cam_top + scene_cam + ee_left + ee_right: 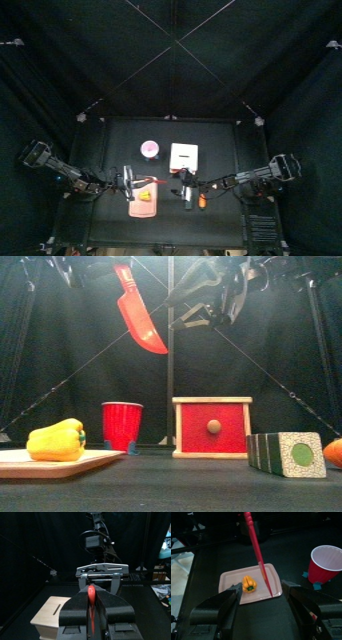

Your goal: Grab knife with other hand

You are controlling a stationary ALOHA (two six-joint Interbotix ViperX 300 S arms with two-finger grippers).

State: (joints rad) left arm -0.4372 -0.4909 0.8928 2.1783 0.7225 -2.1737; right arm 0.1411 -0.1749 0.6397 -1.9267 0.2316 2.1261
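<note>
One red knife (139, 318) hangs high above the table (187, 481), clamped between the left jaws (91, 614), which are closed on its handle end. In the front view its blade slants downward, tip lowest, well clear of everything on the table. In the left wrist view the knife shows edge-on as a thin red strip running up the middle between those jaws. The right jaws (261, 597) stand wide apart and hold nothing; the knife's thin red length reaches down into the gap between them without visibly touching either side. In the left wrist view the right gripper faces the left one just beyond the knife's tip, its two fingers spread on either side.

Below the left jaws lies a pink cutting board (233, 579) with a yellow bell pepper (250, 583) on it, and a red plastic cup (326, 563) stands well off to one side of them. Near the right jaws, lower down, sits a wooden box (52, 612) with a slot in its top; the front view shows its red face with a knob. A green-and-white block (286, 453) rests beside the box on the table.
</note>
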